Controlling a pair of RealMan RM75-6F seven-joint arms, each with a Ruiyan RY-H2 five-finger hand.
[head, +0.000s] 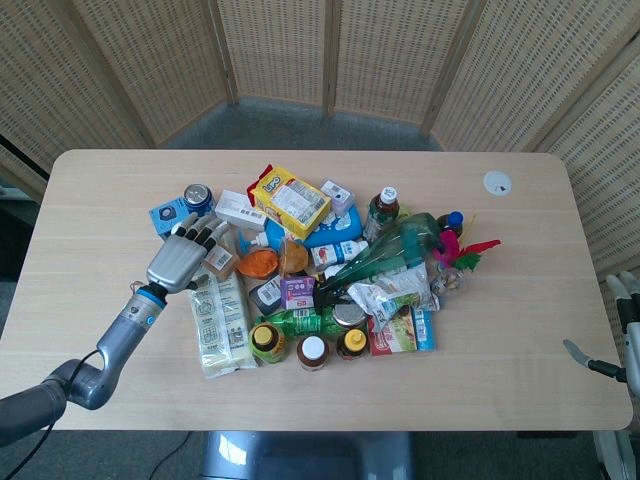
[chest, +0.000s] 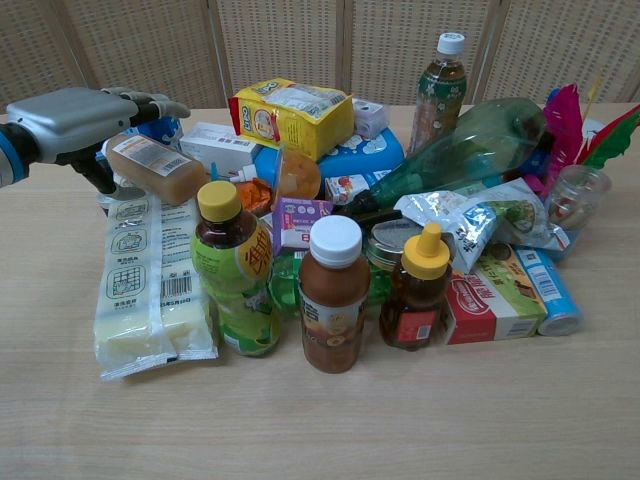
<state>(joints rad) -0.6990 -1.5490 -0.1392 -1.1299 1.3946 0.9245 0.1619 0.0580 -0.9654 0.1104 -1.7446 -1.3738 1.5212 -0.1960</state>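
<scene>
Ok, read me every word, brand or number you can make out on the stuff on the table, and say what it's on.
"Lipo", as best it reads: yellow box.
Brown bottle by the left hand: label print too small to read.
Long white pack: barcode and print, too small.
Red box: white script, blurred.
All other labels: unreadable.

Tan bottle (chest: 155, 167); yellow box (chest: 290, 115); blue can (head: 197, 197); green bottle (chest: 460, 150).
</scene>
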